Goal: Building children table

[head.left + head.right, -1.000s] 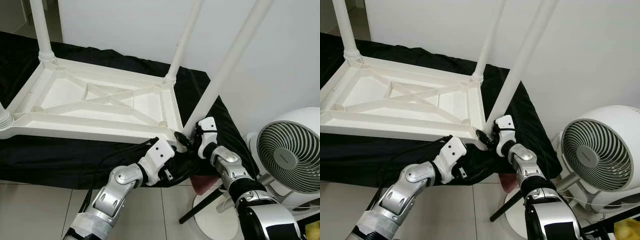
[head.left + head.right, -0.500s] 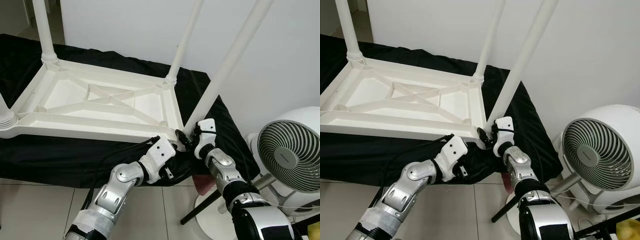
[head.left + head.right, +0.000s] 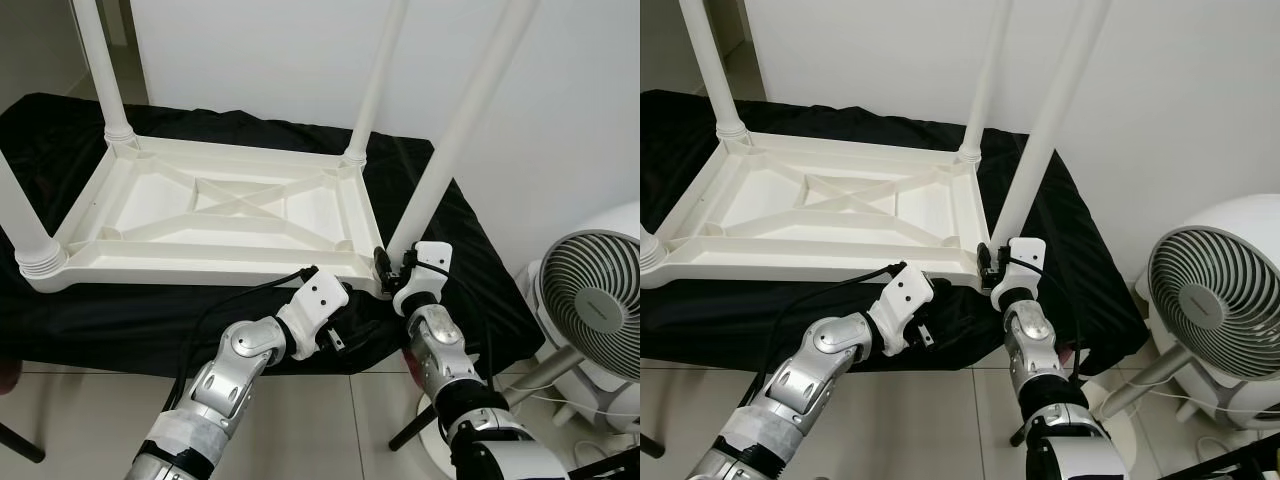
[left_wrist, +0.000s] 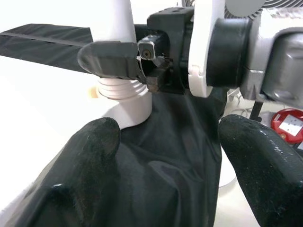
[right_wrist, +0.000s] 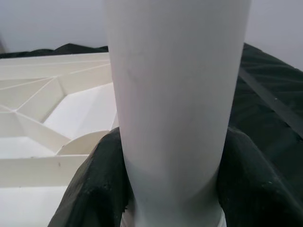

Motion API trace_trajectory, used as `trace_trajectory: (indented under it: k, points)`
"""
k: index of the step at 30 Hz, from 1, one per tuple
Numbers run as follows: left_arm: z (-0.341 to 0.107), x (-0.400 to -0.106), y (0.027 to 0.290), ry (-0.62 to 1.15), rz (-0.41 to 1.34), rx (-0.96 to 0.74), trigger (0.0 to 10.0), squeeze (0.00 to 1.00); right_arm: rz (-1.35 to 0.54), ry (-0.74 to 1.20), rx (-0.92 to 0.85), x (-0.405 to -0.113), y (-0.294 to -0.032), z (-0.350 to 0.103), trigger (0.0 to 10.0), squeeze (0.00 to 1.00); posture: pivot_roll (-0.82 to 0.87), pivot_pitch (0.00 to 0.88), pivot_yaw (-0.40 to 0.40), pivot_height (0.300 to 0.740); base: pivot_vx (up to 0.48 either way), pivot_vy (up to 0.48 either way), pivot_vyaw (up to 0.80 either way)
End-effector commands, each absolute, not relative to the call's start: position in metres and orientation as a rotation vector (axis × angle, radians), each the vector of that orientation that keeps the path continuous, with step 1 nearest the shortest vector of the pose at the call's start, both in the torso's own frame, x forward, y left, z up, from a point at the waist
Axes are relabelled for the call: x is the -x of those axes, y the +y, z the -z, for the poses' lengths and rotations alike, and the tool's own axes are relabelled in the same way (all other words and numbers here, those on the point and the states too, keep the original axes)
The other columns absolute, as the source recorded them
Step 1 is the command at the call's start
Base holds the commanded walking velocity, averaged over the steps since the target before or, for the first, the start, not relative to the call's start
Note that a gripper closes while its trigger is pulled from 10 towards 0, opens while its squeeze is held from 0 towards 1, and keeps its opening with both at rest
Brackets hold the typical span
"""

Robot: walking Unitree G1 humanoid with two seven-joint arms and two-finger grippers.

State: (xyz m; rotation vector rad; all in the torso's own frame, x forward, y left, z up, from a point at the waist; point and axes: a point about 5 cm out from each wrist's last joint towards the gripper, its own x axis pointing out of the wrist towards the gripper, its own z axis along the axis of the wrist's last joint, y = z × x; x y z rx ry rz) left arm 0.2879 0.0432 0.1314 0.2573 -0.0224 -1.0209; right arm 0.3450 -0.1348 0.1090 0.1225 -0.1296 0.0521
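A white children's table [image 3: 230, 200] lies upside down on a black cloth [image 3: 150, 320], its legs pointing up. My right gripper [image 3: 385, 267] is shut on the near right table leg [image 3: 450, 130] just above its ribbed base at the table's corner. In the right wrist view the leg [image 5: 175, 94] fills the space between both black fingers [image 5: 102, 179]. My left gripper [image 4: 170, 161] is open, its fingers spread over the cloth just below that corner, holding nothing. Its white wrist [image 3: 320, 300] lies against the table's front edge.
A white standing fan [image 3: 590, 310] is at the right, close to my right arm. A white wall rises behind the table. Tiled floor runs along the front, with a red object [image 3: 5, 375] at the left edge.
The whole picture has shifted as the camera moved. My right gripper still grips the leg's base and my left gripper stays open under the corner.
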Motion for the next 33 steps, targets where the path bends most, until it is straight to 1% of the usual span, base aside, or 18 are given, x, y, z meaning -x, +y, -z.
trace_trajectory:
  k: [1, 4, 5, 12, 16, 17, 21, 26, 33]
  points:
    - [-0.132, -0.292, 0.042, -0.028, 0.985, -0.266, 10.0, 0.0, 0.03, -0.097, -0.142, -0.339, -0.144, -0.098, 10.0, 0.0, 0.07, 0.0, -0.055, 0.74, 0.0, 0.0, 0.0]
    - [-0.132, -0.293, 0.042, -0.029, 0.985, -0.267, 10.0, 0.0, 0.047, -0.096, -0.154, -0.337, -0.141, -0.096, 10.0, 0.0, 0.07, 0.0, -0.047, 0.74, 0.0, 0.0, 0.0]
    - [-0.133, -0.294, 0.044, -0.03, 0.983, -0.272, 10.0, 0.0, 0.062, -0.105, -0.174, -0.334, -0.138, -0.096, 10.0, 1.0, 0.07, 0.0, -0.036, 0.74, 0.0, 0.0, 0.0]
    - [-0.134, -0.295, 0.046, -0.033, 0.982, -0.278, 10.0, 0.0, 0.087, -0.161, -0.168, -0.328, -0.136, -0.103, 10.0, 1.0, 0.07, 0.0, -0.027, 0.74, 0.0, 0.0, 0.0]
    - [-0.134, -0.296, 0.046, -0.04, 0.973, -0.278, 10.0, 0.0, 0.088, -0.178, -0.158, -0.327, -0.136, -0.107, 10.0, 1.0, 0.07, 0.0, -0.038, 0.74, 0.0, 0.0, 0.0]
    - [-0.135, -0.296, 0.047, -0.042, 0.966, -0.273, 10.0, 0.0, 0.087, -0.193, -0.141, -0.326, -0.137, -0.109, 10.0, 0.0, 0.07, 0.0, -0.049, 0.74, 0.0, 0.0, 0.0]
    - [-0.136, -0.297, 0.047, -0.048, 0.953, -0.268, 10.0, 0.0, 0.068, -0.203, -0.132, -0.324, -0.137, -0.111, 10.0, 0.0, 0.08, 0.0, -0.057, 0.74, 0.0, 0.0, 0.0]
    - [-0.137, -0.297, 0.052, -0.053, 0.928, -0.249, 10.0, 0.0, 0.006, -0.213, -0.114, -0.322, -0.137, -0.114, 10.0, 0.0, 0.09, 0.0, -0.086, 0.74, 0.0, 0.0, 0.0]
    - [-0.14, -0.301, 0.054, -0.067, 0.88, -0.222, 10.0, 0.0, -0.018, -0.199, -0.083, -0.326, -0.139, -0.115, 10.0, 0.0, 0.09, 0.0, -0.107, 0.74, 0.0, 0.0, 0.0]
